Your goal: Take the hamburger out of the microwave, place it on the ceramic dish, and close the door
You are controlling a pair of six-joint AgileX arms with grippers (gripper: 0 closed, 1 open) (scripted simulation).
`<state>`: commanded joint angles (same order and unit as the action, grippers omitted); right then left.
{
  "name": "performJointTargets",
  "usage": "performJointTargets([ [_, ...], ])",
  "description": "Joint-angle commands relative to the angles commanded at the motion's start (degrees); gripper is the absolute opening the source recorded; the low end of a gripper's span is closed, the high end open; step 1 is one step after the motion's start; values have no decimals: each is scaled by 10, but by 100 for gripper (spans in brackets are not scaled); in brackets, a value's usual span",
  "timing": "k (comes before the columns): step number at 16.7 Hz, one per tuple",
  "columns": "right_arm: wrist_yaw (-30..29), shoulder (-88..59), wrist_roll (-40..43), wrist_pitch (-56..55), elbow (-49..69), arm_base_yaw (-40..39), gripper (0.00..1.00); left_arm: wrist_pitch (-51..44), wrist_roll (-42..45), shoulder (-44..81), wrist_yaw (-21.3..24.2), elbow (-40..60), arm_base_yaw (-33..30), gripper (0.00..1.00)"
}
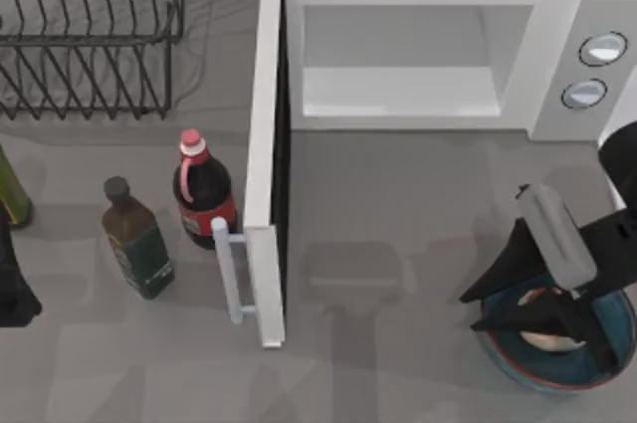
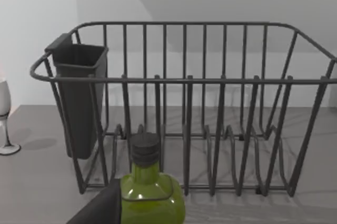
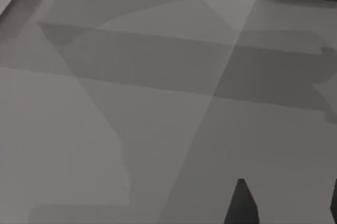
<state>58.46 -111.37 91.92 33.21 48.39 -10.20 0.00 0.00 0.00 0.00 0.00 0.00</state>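
Right gripper (image 1: 557, 328) of mine hangs over the ceramic dish (image 1: 518, 351), hamburger (image 1: 549, 331) beneath it; whether it grips, I cannot tell. Beyond, the door (image 1: 265, 154) stands open.

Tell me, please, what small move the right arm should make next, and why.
Probably lift the right gripper straight up, clear of the ceramic dish. The hamburger already lies in the dish beneath the gripper, the microwave cavity holds nothing, and the door stands wide open, so closing it is what remains. The left arm sits parked at the table's left edge.
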Motion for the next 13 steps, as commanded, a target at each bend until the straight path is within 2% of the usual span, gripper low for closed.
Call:
performJointTargets([
  [2, 0, 0, 0, 0, 0, 0, 0, 0, 0, 0, 0, 0, 0, 100],
  [13, 0, 0, 0, 0, 0, 0, 83, 0, 0, 0, 0, 0, 0, 100],
])
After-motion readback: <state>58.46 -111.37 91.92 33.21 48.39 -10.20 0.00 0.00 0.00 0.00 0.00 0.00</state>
